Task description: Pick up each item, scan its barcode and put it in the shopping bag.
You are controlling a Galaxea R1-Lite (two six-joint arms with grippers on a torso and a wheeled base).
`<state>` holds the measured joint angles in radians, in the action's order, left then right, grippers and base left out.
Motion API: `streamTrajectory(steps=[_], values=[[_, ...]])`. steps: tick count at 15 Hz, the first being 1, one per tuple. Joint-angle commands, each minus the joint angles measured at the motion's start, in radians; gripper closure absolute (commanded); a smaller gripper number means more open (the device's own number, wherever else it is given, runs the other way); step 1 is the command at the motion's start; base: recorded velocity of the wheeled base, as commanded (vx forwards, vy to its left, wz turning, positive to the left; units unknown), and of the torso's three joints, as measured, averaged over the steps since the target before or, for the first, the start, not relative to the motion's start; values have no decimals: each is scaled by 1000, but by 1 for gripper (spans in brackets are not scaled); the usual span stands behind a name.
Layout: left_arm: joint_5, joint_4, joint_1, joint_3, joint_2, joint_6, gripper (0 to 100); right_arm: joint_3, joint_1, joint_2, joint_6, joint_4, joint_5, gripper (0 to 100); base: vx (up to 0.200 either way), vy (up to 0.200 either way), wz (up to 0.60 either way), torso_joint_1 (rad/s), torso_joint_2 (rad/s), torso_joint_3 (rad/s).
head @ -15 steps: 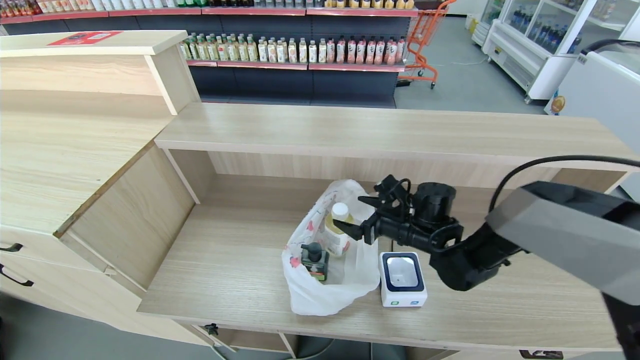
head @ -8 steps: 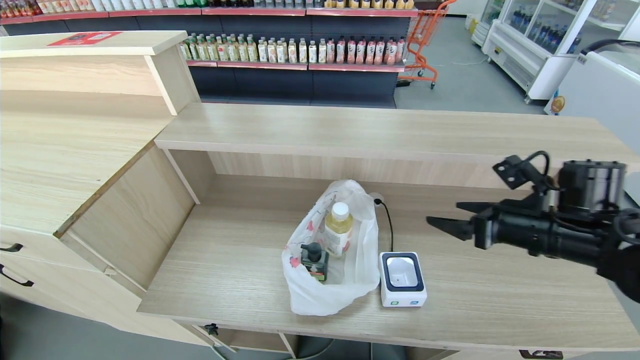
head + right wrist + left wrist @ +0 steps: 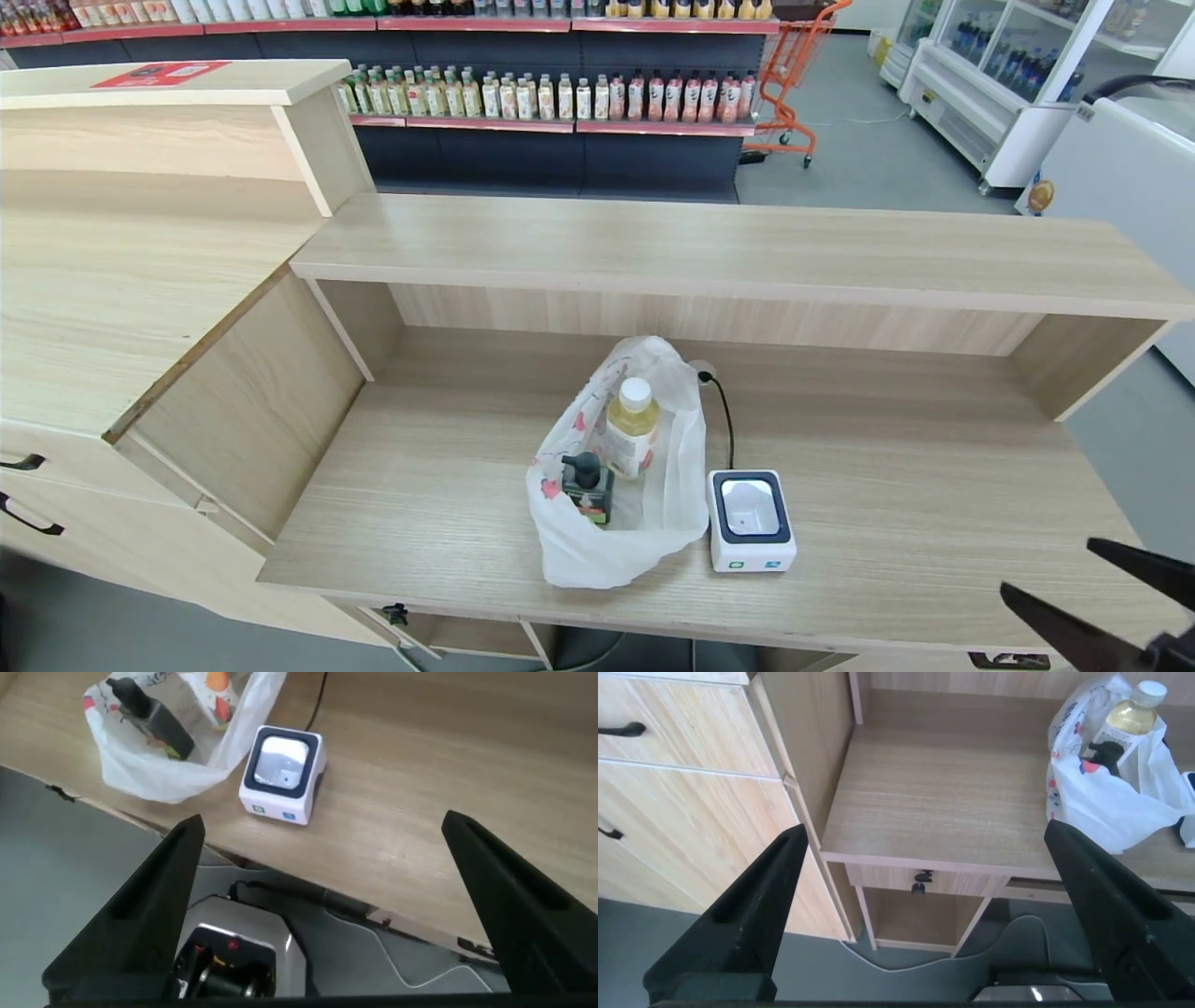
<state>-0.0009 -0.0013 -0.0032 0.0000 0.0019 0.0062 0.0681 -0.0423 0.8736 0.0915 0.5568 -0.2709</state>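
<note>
The white shopping bag (image 3: 611, 509) stands open on the wooden counter (image 3: 448, 485). Inside it are a yellow drink bottle (image 3: 631, 437) with a white cap and a dark pump bottle (image 3: 588, 485). The white barcode scanner (image 3: 751, 519) sits just right of the bag, its cable running to the back wall. My right gripper (image 3: 1102, 597) is open and empty at the counter's front right corner, well clear of the scanner (image 3: 282, 773) and bag (image 3: 168, 737). My left gripper (image 3: 929, 915) is open and empty, held high beyond the counter's front left, with the bag (image 3: 1106, 775) off to one side.
A raised upper counter shelf (image 3: 728, 247) runs behind the work surface, and a tall side panel (image 3: 252, 401) closes its left end. Drawers (image 3: 682, 793) sit left of the counter. Store shelves of bottles (image 3: 560, 93) and an orange cart (image 3: 794, 75) stand far behind.
My right arm has pulled back from over the bag, swinging right and up to the counter's front right corner, its gripper empty. The bottles, bag and scanner have stayed put.
</note>
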Motion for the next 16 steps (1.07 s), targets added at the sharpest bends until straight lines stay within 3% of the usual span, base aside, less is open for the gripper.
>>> streamTrajectory(steps=[1, 4, 6, 10, 12, 16], values=[[1, 0, 0, 0, 0, 0, 0, -68, 53, -420, 4, -202, 38, 0, 0, 0, 0, 0, 0, 0], [-1, 0, 0, 0, 0, 0, 0, -68, 118, -737, 7, -474, 42, 0, 0, 0, 0, 0, 0, 0], [-1, 0, 0, 0, 0, 0, 0, -68, 124, -777, 1, -469, 48, 0, 0, 0, 0, 0, 0, 0], [-1, 0, 0, 0, 0, 0, 0, -68, 116, -777, -24, -540, 237, 0, 0, 0, 0, 0, 0, 0], [-1, 0, 0, 0, 0, 0, 0, -68, 29, -848, -15, -551, 240, 0, 0, 0, 0, 0, 0, 0], [1, 0, 0, 0, 0, 0, 0, -68, 42, -874, -19, -554, 240, 0, 0, 0, 0, 0, 0, 0]])
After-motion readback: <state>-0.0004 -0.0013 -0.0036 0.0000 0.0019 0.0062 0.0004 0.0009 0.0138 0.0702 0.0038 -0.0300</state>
